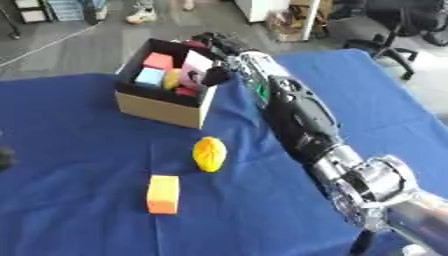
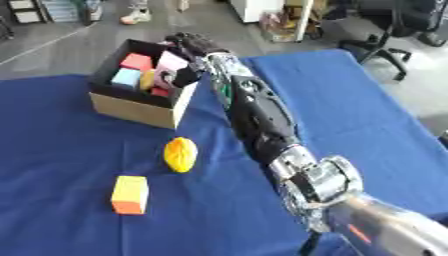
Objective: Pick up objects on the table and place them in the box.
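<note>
Box (image 1: 157,107) near the table's (image 1: 79,200) far edge holds several blocks; right hand (image 2: 188,45) (grip indiscernible) reaches over it. Outstanding: yellow object (image 1: 209,154), orange block (image 1: 164,194).

blue tablecloth (image 1: 79,200) | office chair (image 1: 389,30) far right | grey floor (image 1: 79,45)

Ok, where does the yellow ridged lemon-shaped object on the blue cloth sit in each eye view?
Left eye view: the yellow ridged lemon-shaped object lies just left of centre, below the cardboard box.
Right eye view: further left, mid-height, again below the box.
Shared landmark: the orange block lies below and left of it in both.
</note>
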Available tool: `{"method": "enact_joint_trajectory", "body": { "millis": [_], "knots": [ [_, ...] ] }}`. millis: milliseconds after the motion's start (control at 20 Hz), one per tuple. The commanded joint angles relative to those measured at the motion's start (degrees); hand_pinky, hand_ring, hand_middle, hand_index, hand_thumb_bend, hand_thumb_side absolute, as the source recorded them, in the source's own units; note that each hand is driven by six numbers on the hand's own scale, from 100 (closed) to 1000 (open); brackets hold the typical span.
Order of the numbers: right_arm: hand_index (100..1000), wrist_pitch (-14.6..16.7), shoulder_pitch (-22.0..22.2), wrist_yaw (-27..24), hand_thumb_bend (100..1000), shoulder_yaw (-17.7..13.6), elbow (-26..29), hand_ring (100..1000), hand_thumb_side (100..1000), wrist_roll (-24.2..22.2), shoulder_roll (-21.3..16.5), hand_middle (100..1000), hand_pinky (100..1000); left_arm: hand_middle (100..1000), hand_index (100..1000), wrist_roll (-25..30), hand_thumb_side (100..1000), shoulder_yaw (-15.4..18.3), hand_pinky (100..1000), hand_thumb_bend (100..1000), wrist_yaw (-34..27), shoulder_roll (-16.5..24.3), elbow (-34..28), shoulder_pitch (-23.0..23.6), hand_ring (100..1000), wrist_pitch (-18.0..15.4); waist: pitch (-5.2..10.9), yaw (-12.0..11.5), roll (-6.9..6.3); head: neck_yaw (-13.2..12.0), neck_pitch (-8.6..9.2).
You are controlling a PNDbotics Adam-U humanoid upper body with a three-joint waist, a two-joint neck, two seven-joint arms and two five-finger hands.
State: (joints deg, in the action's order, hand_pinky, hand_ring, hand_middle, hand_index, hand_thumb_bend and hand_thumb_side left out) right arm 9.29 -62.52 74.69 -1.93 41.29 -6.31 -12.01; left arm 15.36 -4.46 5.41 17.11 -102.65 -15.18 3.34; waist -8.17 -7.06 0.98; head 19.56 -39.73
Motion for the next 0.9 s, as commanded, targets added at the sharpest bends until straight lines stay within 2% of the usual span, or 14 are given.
{"method": "enact_joint_trajectory", "body": {
  "millis": [50,150,250,450,600,700,800,900],
  "knots": [
    [1000,1.63,-1.38,2.82,392,1.27,3.26,890,402,-0.13,-1.2,963,916,639,864,0.13,724,0.38,771,100,-0.1,0.59,-1.1,-0.34,680,-0.02,1.83,0.3,0.11,-0.23,0.18],
    [1000,5.0,-0.52,0.64,290,2.08,5.71,868,333,-0.85,-2.67,932,900,638,863,-0.01,725,0.6,771,100,0.0,0.78,-1.07,-0.13,680,0.01,1.83,0.6,0.33,-0.33,0.07],
    [1000,9.62,1.43,-6.22,244,3.56,9.14,851,271,-2.22,-5.6,894,892,638,863,-0.18,727,0.81,772,100,0.11,0.96,-1.06,0.0,680,0.04,1.79,0.9,0.66,-0.68,-0.07],
    [957,17.1,7.04,-20.92,152,8.74,17.26,825,294,-10.77,-12.87,820,884,639,864,-0.38,731,1.13,774,100,0.35,1.5,-1.03,0.35,681,0.06,1.86,1.68,1.31,-1.46,-0.6],
    [931,19.71,11.27,-31.6,112,12.04,23.38,815,318,-19.03,-17.03,783,882,638,863,-0.51,730,1.27,774,100,0.43,1.63,-1.0,0.54,680,0.08,1.98,2.14,1.57,-1.78,-0.87],
    [924,20.2,13.33,-36.82,102,13.79,27.07,812,325,-23.71,-18.59,775,880,638,863,-0.53,731,1.26,774,100,0.46,1.6,-0.99,0.55,680,0.1,1.98,2.23,1.63,-1.86,-0.92],
    [922,20.29,15.06,-40.6,100,15.93,29.23,809,362,-27.99,-18.8,768,878,639,864,-0.41,734,1.19,775,100,0.46,1.58,-0.98,0.65,682,0.07,2.11,2.3,1.6,-1.75,-1.15],
    [931,20.14,16.28,-42.27,100,17.77,29.53,813,410,-32.03,-17.83,775,878,640,864,-0.33,734,1.2,776,100,0.48,1.52,-0.92,0.7,682,0.08,2.21,2.32,1.52,-1.51,-1.23]
  ]
}}
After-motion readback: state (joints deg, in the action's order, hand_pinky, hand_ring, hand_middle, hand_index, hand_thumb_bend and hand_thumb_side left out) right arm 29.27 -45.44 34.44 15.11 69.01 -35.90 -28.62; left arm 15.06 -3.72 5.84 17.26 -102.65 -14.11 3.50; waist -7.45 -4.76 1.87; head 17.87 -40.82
